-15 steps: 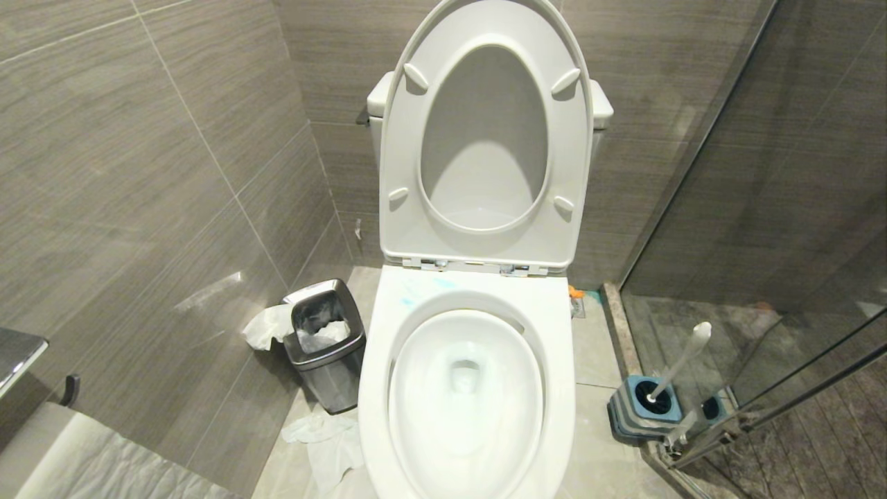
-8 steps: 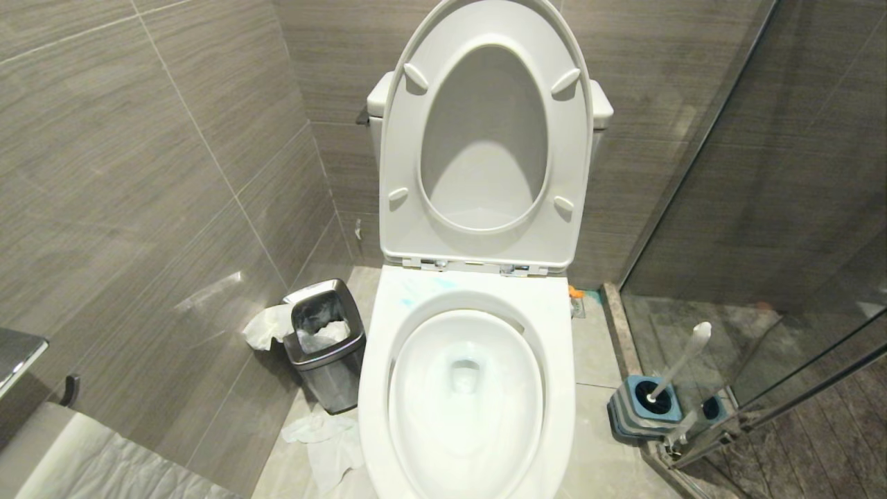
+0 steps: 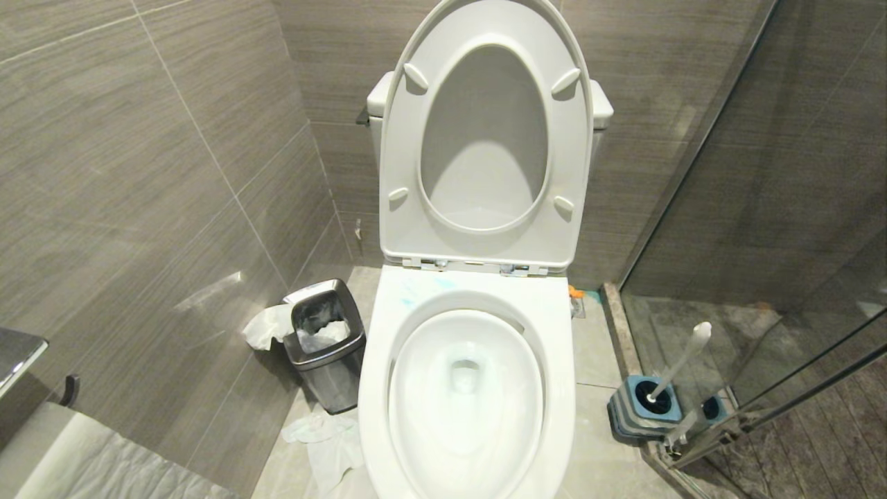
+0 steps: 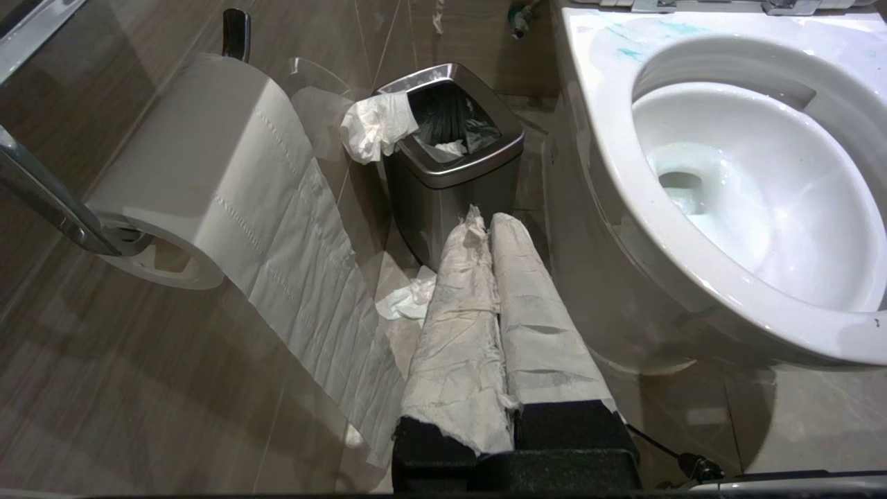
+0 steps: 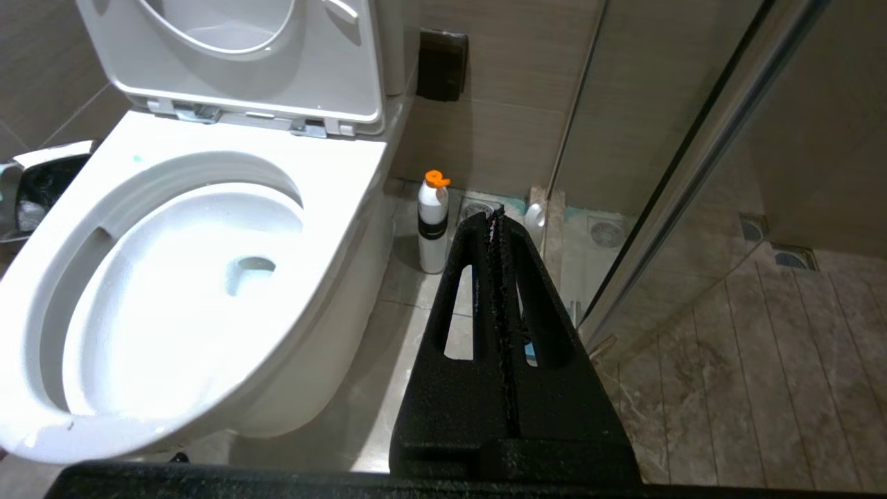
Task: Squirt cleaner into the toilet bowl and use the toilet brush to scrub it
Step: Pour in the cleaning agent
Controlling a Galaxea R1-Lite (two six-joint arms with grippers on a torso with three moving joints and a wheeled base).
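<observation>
Right gripper (image 5: pixel 496 216): black fingers pressed together, holding nothing, poised above the floor tiles between the toilet bowl (image 5: pixel 83 229) and the glass shower screen (image 5: pixel 700 152); a white bottle with orange cap (image 5: pixel 433 222) stands on the floor just beyond its tips, beside the bowl. Left gripper (image 4: pixel 488 222): paper-wrapped fingers closed, empty, pointing at the small steel bin (image 4: pixel 450 166), the bowl close alongside; toilet paper roll (image 4: pixel 208 173) on the wall holder on its other side. Cleaner (image 4: pixel 644 34): turquoise smears on the rim near the hinges, well apart from both grippers. Toilet brush (image 3: pixel 682 360): leaning in its blue-and-grey base on the floor to the robot's right of the bowl, untouched; seat and lid (image 3: pixel 485 138) raised.
</observation>
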